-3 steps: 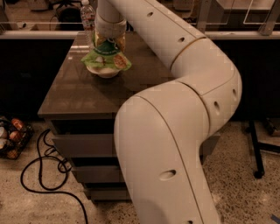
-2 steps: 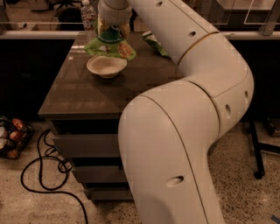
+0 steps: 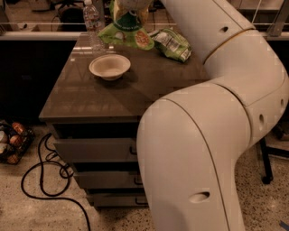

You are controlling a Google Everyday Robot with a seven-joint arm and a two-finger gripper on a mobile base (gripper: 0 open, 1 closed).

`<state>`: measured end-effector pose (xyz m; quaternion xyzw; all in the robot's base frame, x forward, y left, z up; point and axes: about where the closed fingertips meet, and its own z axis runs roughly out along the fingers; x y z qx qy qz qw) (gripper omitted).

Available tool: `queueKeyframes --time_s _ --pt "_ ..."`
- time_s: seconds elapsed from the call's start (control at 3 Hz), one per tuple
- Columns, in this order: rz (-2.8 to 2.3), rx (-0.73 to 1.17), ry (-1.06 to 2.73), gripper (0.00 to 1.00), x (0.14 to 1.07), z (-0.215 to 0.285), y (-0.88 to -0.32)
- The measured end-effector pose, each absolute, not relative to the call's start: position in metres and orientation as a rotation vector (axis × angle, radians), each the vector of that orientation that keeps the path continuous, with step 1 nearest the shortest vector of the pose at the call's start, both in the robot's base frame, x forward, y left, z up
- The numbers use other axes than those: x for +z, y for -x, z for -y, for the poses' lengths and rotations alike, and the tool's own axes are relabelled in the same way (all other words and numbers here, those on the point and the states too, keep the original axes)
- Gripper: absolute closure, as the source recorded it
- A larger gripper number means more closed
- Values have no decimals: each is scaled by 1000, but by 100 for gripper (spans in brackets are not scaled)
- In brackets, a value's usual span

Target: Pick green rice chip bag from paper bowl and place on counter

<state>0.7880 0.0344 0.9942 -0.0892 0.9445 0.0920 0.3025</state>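
The green rice chip bag (image 3: 127,35) hangs in the air above the back of the counter (image 3: 122,90), bright green with round orange chip pictures. My gripper (image 3: 128,13) is at the top edge of the view, shut on the bag's top. The paper bowl (image 3: 109,66) stands empty on the counter, below and to the left of the bag. My big white arm fills the right side of the view.
A clear water bottle (image 3: 94,23) stands at the counter's back left. A duller green bag with a white label (image 3: 173,43) lies at the back right. The cabinet's drawers (image 3: 99,151) face front. Black cable (image 3: 49,180) and a basket of items (image 3: 11,142) lie on the floor at left.
The gripper has lifted the green bag out of the bowl and carried it up and to the right. The bowl is now empty.
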Motion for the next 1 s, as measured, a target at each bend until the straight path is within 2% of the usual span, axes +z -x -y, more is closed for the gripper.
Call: queueKeyframes --time_s 1.0 --pt "-2451 185 287 100 988 44 -773"
